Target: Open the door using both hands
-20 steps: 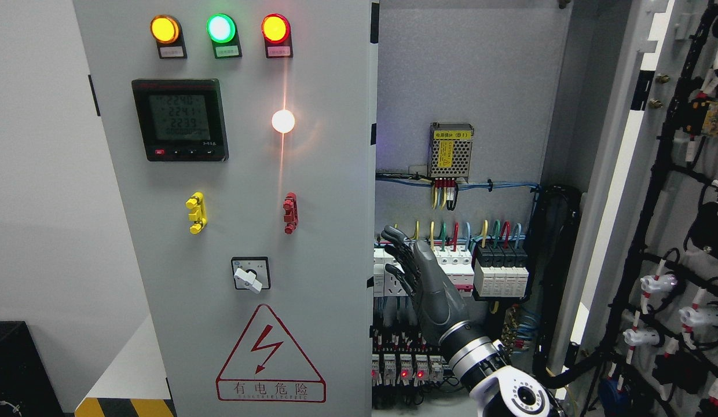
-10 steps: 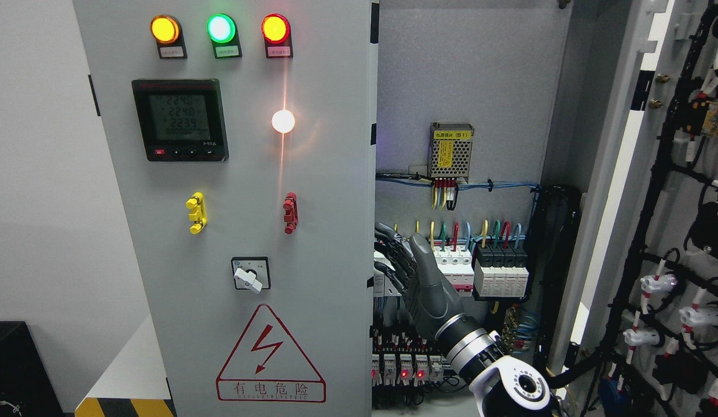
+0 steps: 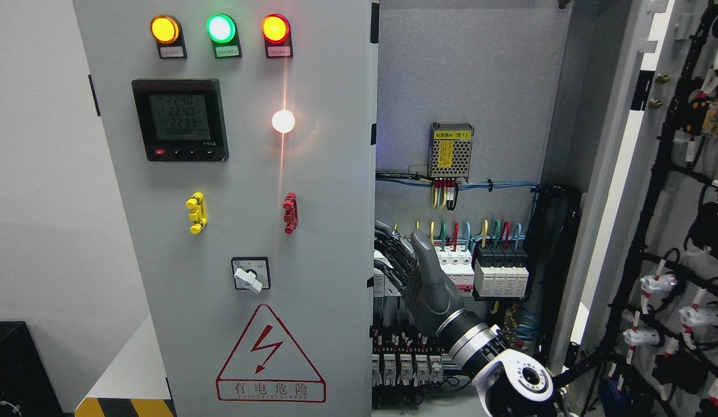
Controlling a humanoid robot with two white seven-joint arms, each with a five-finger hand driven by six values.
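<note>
In the head view, the right robot hand (image 3: 420, 272) had crept leftward over the last second, its extended fingers (image 3: 391, 249) slipping behind the free edge of the left door (image 3: 312, 243), gripping nothing yet, presumably ready to pull that door open.

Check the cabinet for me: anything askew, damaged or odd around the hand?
Nothing looks damaged or askew. The right door is swung open and the left door is closed. The right hand is inside the opening at the left door's edge, in front of the white breakers; contact with them cannot be told.
</note>
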